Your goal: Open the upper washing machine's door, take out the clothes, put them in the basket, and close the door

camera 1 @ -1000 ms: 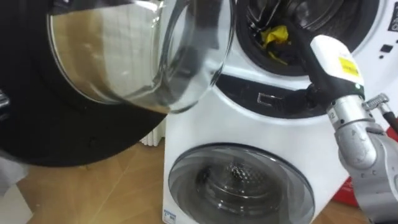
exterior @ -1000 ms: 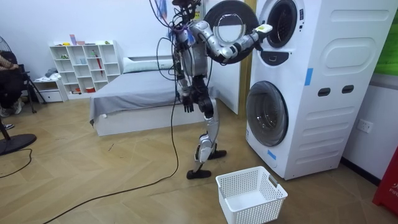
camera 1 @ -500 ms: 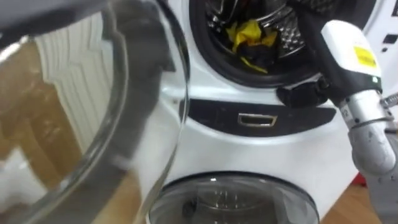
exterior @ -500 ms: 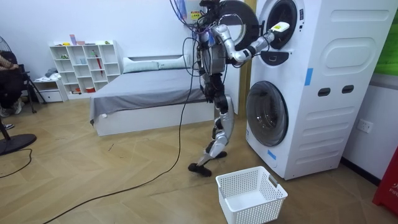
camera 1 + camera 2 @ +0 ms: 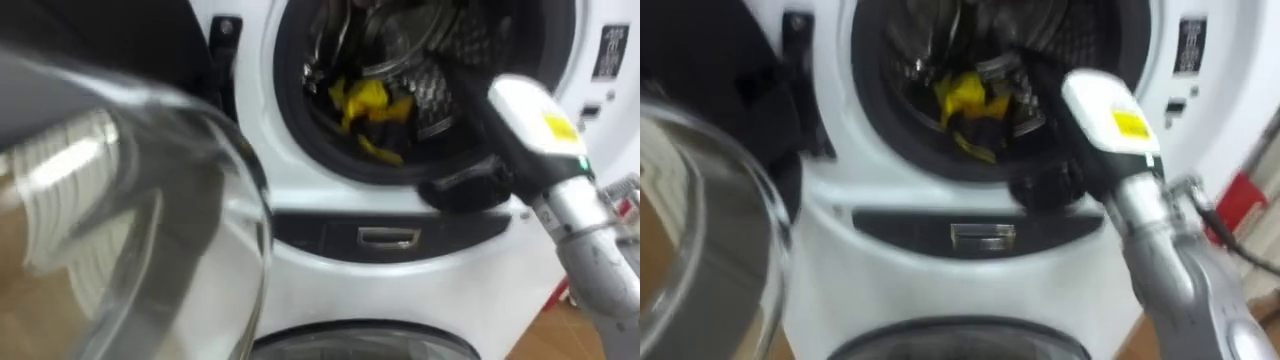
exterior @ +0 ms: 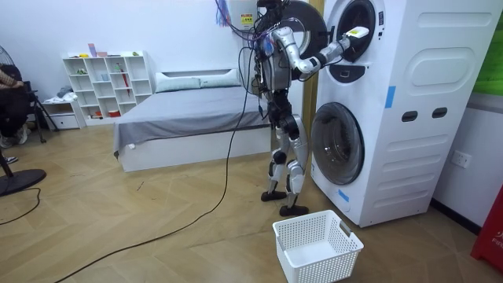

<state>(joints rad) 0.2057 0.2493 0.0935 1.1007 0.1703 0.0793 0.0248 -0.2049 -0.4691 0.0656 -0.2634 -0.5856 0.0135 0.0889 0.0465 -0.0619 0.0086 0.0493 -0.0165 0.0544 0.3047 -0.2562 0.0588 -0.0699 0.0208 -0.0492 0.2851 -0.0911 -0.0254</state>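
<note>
Clothes lie in a small heap low in the drum of the upper washing machine: a yellow piece on top, with darker cloth under and around it. The heap rests inside the drum, toward its left side.

My right forearm comes up from the lower right and crosses the black rim of the opening. My right hand is inside the drum mouth, just right of the yellow piece, and may be touching the dark cloth. It is a dark blur there, so I cannot tell whether it is open or closed, or whether it holds anything.

The round glass door stands swung open at my near left. Below the opening is the top edge of the lower machine's window.

In the room view I stand upright close against the stacked machines, with my right arm raised to the upper opening. A white basket sits on the wooden floor just beside my feet, in front of the lower machine. A bed is behind me.
</note>
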